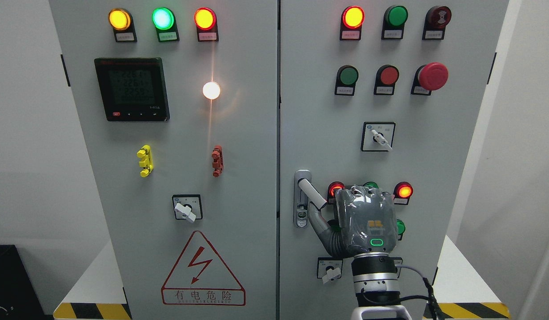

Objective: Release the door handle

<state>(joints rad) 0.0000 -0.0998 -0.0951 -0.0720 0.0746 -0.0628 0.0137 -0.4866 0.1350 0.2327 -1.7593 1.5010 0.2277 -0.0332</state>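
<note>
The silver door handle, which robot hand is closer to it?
Right. The right hand is just to the right of the silver door handle on the grey cabinet door, thumb beneath it. The left hand is out of view.

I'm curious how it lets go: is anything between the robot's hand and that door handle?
Nothing visible. The right hand is right beside the door handle, its thumb reaching up to the white lever. The contact itself is hard to make out.

Plain white walls (21, 146) flank both sides, a pale platform (94, 278) edged with yellow-black hazard stripes (90, 311) runs along the bottom, and a dark box (10, 280) sits lower left.
</note>
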